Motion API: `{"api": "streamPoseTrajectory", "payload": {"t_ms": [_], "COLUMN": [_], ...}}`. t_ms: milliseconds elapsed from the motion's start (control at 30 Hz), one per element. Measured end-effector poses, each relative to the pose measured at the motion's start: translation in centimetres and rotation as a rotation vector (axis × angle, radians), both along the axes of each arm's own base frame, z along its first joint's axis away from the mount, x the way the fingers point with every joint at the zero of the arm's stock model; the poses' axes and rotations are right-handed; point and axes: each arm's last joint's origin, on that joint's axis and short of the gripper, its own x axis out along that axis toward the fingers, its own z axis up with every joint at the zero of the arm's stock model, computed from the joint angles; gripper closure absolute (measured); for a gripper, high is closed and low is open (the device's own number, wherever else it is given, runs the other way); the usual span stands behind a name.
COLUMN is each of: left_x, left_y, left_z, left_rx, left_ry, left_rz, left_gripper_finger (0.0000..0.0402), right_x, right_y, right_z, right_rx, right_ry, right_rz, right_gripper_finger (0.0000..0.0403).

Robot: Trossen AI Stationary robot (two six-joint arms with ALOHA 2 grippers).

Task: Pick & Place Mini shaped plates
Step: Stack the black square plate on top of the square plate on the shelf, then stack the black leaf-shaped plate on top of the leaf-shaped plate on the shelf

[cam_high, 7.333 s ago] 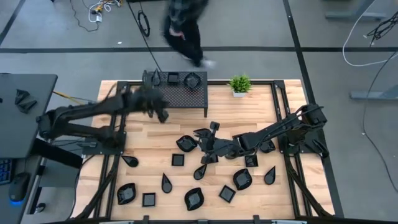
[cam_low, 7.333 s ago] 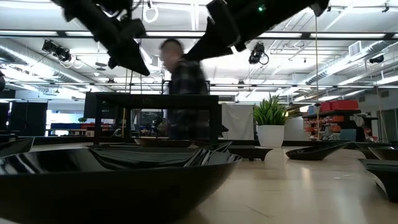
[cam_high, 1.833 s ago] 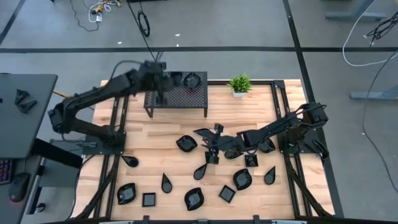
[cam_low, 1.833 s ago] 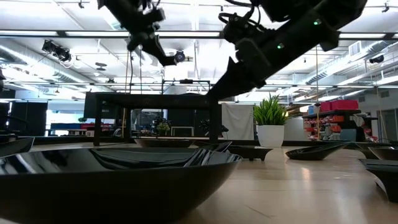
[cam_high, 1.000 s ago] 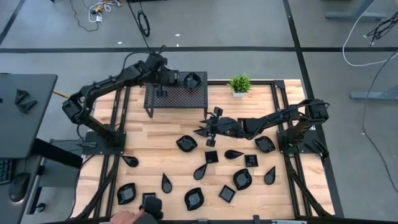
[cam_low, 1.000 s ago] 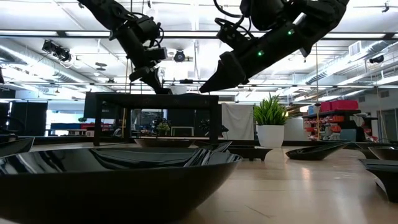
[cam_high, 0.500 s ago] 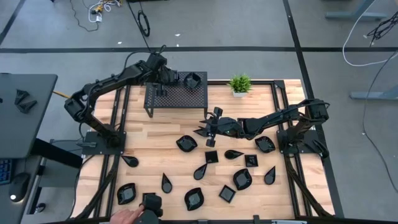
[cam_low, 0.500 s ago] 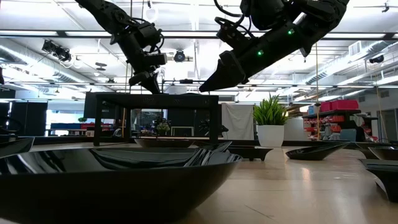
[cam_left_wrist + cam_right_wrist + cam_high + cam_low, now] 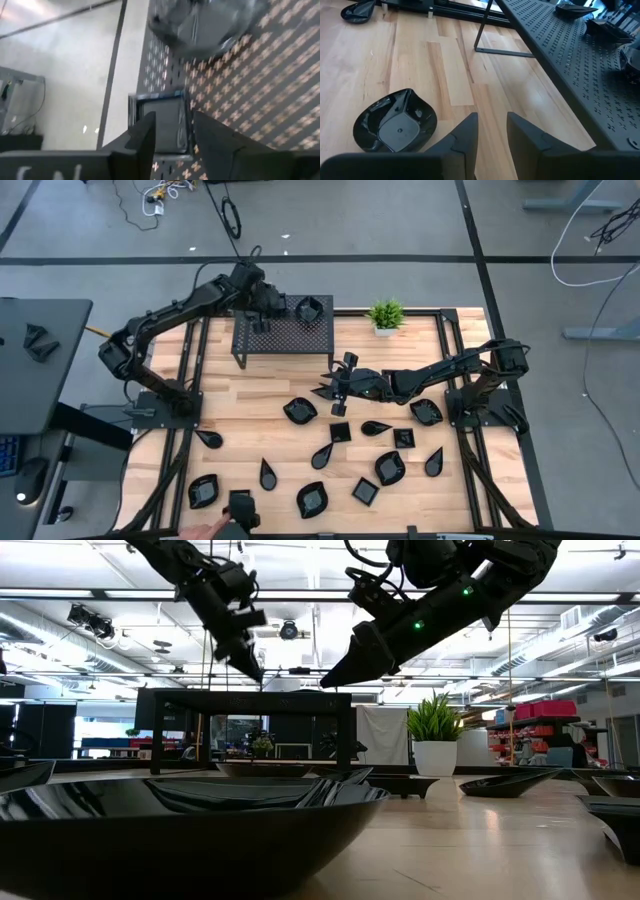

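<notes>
Now, left gripper (image 9: 263, 312): it is hanging right over the back left part of the rack (image 9: 300, 338), fingers apart, holding nothing.
Square plate (image 9: 167, 125): it is lying flat on the rack, straight below, sides lining up with the fingers.
Rack: it is also holding a wavy plate (image 9: 310, 308).
Right gripper (image 9: 491, 120): it is hovering over the table (image 9: 400, 350), fingers apart, empty.
Nearest loose plate: a rounded plate (image 9: 395, 122) is sitting near it, off to one side.

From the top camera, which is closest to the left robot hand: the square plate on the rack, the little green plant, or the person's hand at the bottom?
From the left end effector:
1. Square plate, right under it on the rack.
2. Green plant, at the table's far edge.
3. Person's hand, at the near edge.
</notes>
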Motion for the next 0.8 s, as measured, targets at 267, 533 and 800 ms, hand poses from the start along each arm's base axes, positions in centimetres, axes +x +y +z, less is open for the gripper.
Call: {"api": "streamPoseTrajectory", "payload": {"t_ms": [267, 533, 800], "left_x": [-0.2, 0.0, -1.5], "left_y": [0.3, 0.5, -1.8], "left_z": [-0.2, -1.3, 0.2], "left_rx": [-0.152, -0.197, -0.245], "left_ry": [-0.12, -0.074, -0.018], "left_rz": [0.007, 0.033, 0.166], "left_gripper_finger": [0.0266, 0.0307, 0.0338], "right_x": [0.1, 0.2, -1.5], "right_y": [-0.4, -0.4, -0.2], "right_z": [0.3, 0.3, 2.0], "right_rx": [0.001, 0.001, 0.045], "right_ry": [-0.029, -0.039, 0.028], "right_rz": [-0.012, -0.012, 0.0], "right_gripper_finger": [0.0298, 0.0298, 0.0298]}}
